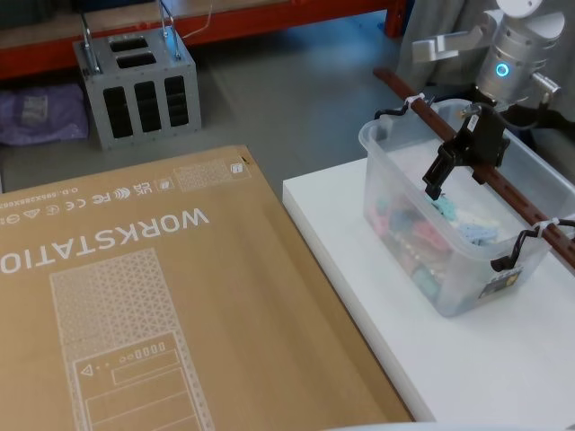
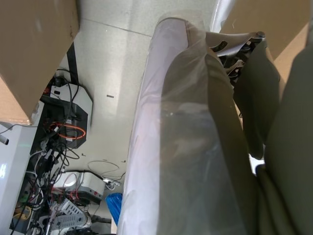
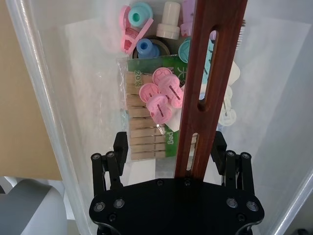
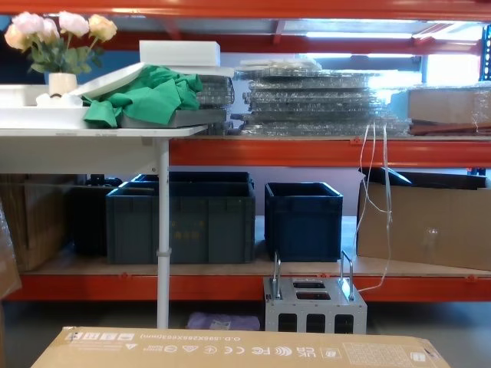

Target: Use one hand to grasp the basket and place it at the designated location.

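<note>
Handling note, item one: the basket (image 1: 395,211). Judge it light to moderate in weight. The tub walls look thin and liable to flex, so do not pinch the rim. Take hold at the bar handle (image 1: 526,199), near its middle, so that the load hangs level. The bar looks stiff and smooth, and it has long slots along it. It is tied on with a white zip-tie (image 1: 415,99) at each end, so expect the tub to swing or tip under the bar if you lift sharply. The loose contents may slide.

Appearance: a large, translucent, milky-white plastic tub with a rolled rim. The dark reddish-brown bar lies slantwise across the open top. Inside you see a pack of wooden clothes pegs (image 3: 142,122), pink plastic clips (image 3: 161,95) and other small pastel pieces.

Location: on the white table (image 1: 359,269), at your right, beside the cardboard box (image 1: 135,296).

End effector: the right gripper (image 1: 449,166) reaches down into the tub mouth and straddles the bar. Its fingers (image 3: 120,147) stand spread, one on each side. One is well clear of the bar and the other is close beside it, and nothing is clamped yet.

The left gripper (image 2: 239,49) hangs low beside the box, over the floor.
</note>
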Available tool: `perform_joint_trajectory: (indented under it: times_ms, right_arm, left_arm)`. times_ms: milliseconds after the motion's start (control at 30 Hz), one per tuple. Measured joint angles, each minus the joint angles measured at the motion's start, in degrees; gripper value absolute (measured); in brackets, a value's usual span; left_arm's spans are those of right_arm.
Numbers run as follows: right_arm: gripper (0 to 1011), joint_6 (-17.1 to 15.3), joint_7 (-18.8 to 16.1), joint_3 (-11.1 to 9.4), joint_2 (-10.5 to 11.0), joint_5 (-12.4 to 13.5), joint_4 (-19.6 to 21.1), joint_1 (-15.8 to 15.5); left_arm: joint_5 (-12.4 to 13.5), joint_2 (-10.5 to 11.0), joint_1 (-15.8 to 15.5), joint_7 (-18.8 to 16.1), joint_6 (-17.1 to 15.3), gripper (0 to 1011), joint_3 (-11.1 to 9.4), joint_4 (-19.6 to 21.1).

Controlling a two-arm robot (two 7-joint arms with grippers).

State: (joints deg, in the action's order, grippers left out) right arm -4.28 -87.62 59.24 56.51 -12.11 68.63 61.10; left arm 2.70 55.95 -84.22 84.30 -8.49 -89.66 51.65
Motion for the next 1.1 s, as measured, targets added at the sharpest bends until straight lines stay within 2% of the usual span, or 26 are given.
perform_joint_trajectory:
  times_ms: [500,667,700,833,933,1033,1100]
  right_arm:
    - [985,-0.5,0.1,0.4,0.4,0.1,0.6,-0.1]
    - [858,-0.8,0.2,0.4,0.7,0.1,1.2,-0.2]
    - [806,-0.9,0.4,0.4,0.9,0.1,1.3,-0.3]
    - [728,-1.0,0.5,0.3,1.1,0.2,1.5,-0.4]
    - [589,-1.1,0.6,0.1,1.2,0.1,1.5,-0.4]
    - [528,-1.2,0.6,0.0,1.2,0.0,1.3,-0.4]
    - [447,-1.3,0.6,0.0,1.3,-0.2,1.2,-0.4]
  left_arm:
    - [0.0,0.0,0.0,0.0,0.0,0,0.0,0.0]
    - [0.0,0.0,0.0,0.0,0.0,0,0.0,0.0]
    - [0.0,0.0,0.0,0.0,0.0,0,0.0,0.0]
    - [0.0,0.0,0.0,0.0,0.0,0,0.0,0.0]
    - [0.0,0.0,0.0,0.0,0.0,0,0.0,0.0]
    - [0.0,0.0,0.0,0.0,0.0,0,0.0,0.0]
    - [0.0,0.0,0.0,0.0,0.0,0,0.0,0.0]
